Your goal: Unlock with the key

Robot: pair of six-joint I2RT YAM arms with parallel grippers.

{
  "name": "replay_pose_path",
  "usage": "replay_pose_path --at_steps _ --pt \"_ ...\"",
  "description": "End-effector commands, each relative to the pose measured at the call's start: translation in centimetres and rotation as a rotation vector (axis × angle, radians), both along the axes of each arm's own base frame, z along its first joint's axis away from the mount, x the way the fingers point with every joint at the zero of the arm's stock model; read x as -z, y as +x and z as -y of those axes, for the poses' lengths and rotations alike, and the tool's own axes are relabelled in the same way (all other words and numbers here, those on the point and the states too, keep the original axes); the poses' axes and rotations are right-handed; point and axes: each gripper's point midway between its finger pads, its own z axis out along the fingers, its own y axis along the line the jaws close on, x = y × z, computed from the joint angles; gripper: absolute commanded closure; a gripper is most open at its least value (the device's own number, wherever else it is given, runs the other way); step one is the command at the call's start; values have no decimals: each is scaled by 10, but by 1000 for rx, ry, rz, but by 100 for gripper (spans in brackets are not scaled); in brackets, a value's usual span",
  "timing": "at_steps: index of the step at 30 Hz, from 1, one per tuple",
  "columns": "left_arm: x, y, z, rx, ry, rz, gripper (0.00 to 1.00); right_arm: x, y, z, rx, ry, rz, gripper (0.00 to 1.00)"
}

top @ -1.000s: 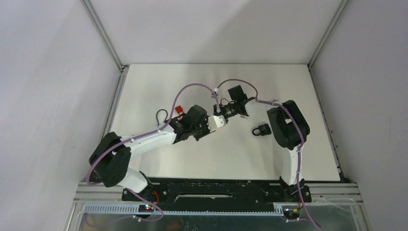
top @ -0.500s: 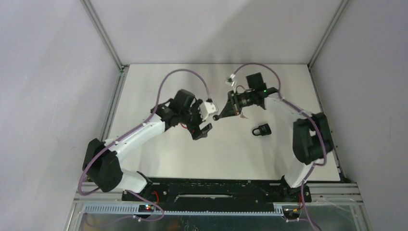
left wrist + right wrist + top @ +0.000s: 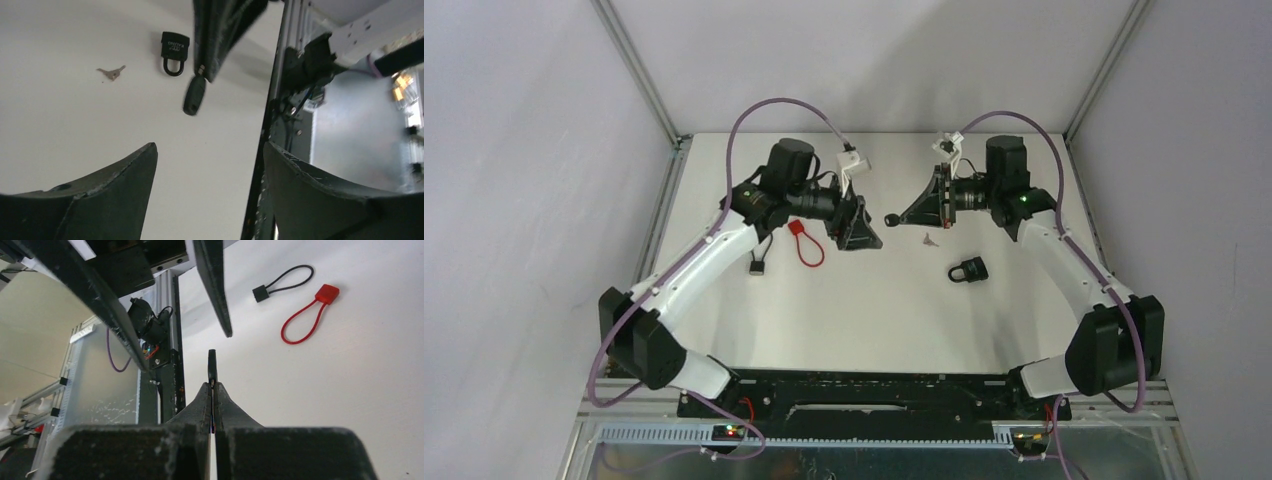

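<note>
White worktop (image 3: 874, 320) fills my overhead view. My left gripper (image 3: 861, 232) hangs above it, fingers spread wide and holding nothing. My right gripper (image 3: 902, 216) faces it, fingers pinched closed on what looks like a black-headed key (image 3: 891, 218); it is edge-on in the wrist view. The black padlock (image 3: 967, 269) lies flat below the right gripper. A red loop (image 3: 805, 243) and a black loop (image 3: 757, 262) lie to the left, and a small silver key (image 3: 930, 239) lies near the padlock.
</note>
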Motion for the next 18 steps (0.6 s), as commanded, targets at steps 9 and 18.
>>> replay_pose_path --at_steps 9,18 --pt "-36 9 33 29 -248 -259 30 -20 3 -6 -25 144 -77 100" --pt "-33 6 34 28 -278 -275 44 -16 11 -2 2 171 -120 100"
